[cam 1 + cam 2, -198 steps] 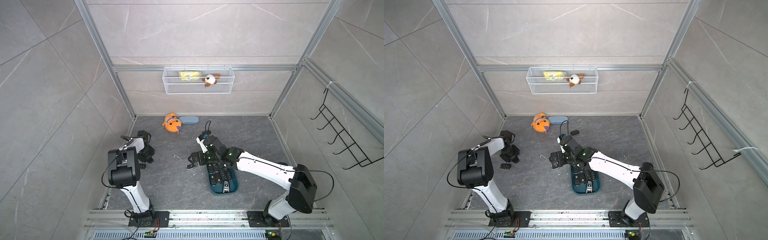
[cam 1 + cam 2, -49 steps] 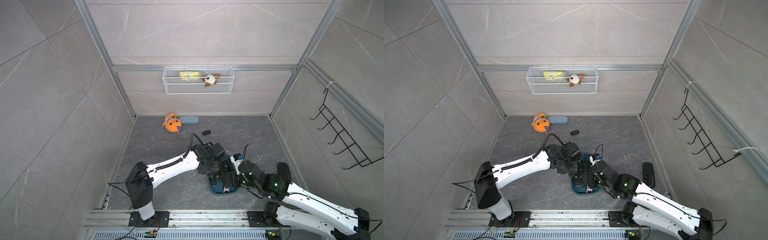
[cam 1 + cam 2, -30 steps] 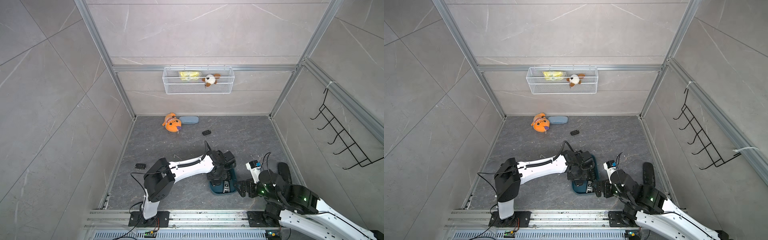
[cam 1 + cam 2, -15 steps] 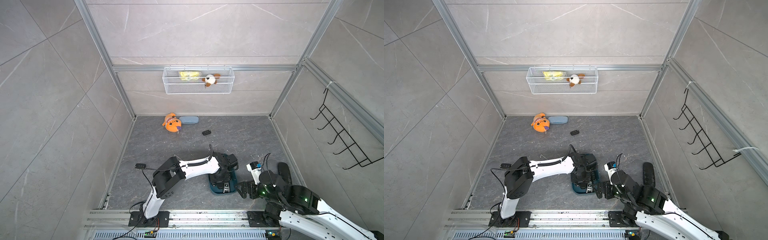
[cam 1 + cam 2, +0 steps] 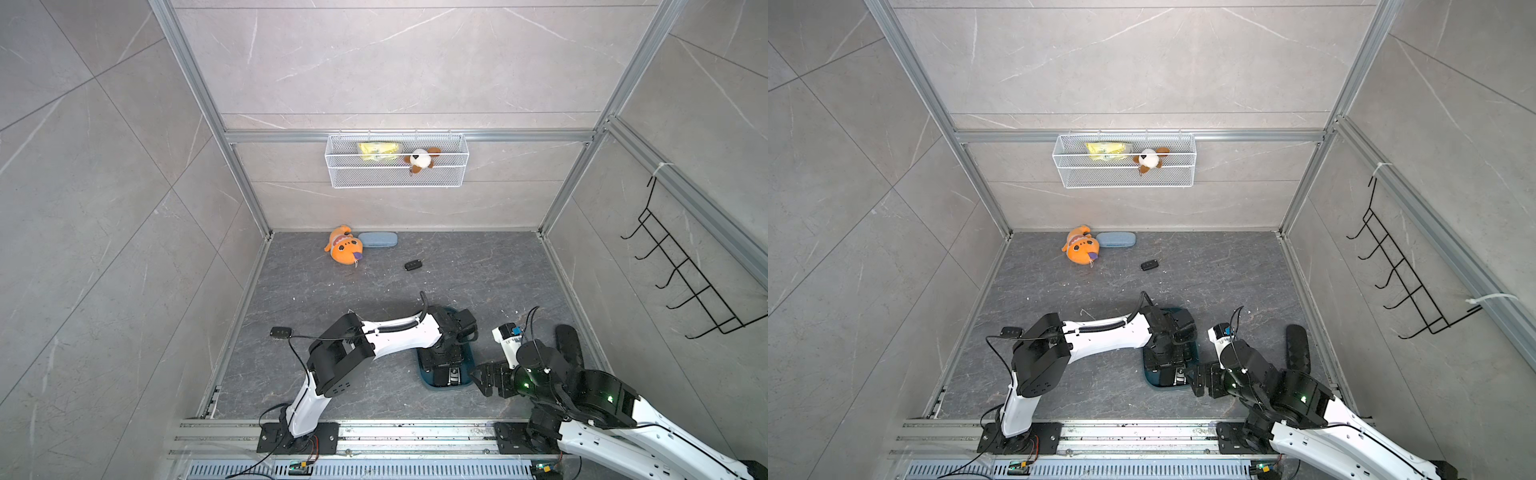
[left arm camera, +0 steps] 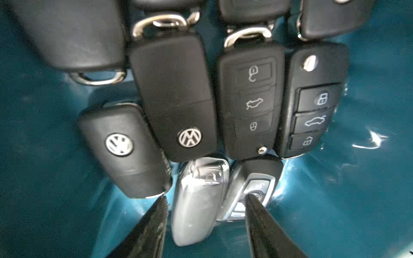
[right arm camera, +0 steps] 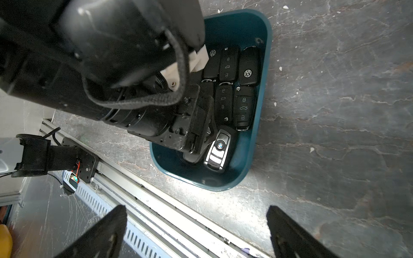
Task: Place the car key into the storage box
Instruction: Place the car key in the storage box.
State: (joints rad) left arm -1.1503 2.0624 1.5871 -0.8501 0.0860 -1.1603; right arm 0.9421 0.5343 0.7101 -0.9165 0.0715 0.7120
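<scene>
- Left gripper [image 6: 206, 198]: I see the jaws spread inside the box [image 6: 368, 111]. One finger stands on each side of the car key [image 6: 199, 201], with a gap on both sides, so nothing is pinched.
- Car key: it lies flat on the box bottom with its pale glossy face up. It is at the end nearest the front rail [image 5: 374, 428], just beside the BMW fob [image 6: 252, 185].
- Box [image 5: 424, 376]: it sits on the grey floor [image 5: 478, 270] near the rail, under the left wrist. Rows of black fobs [image 6: 250, 100] lie side by side in the rest of it.
- Right gripper [image 7: 196, 210]: the jaws are wide apart and empty. In both top views it hangs just beside the box, on the right arm's side [image 5: 1196, 384].
- Loose fobs: one lies toward the back wall [image 5: 413, 265] and one near the left arm's elbow [image 5: 280, 332]. Both are well apart from the box.
</scene>
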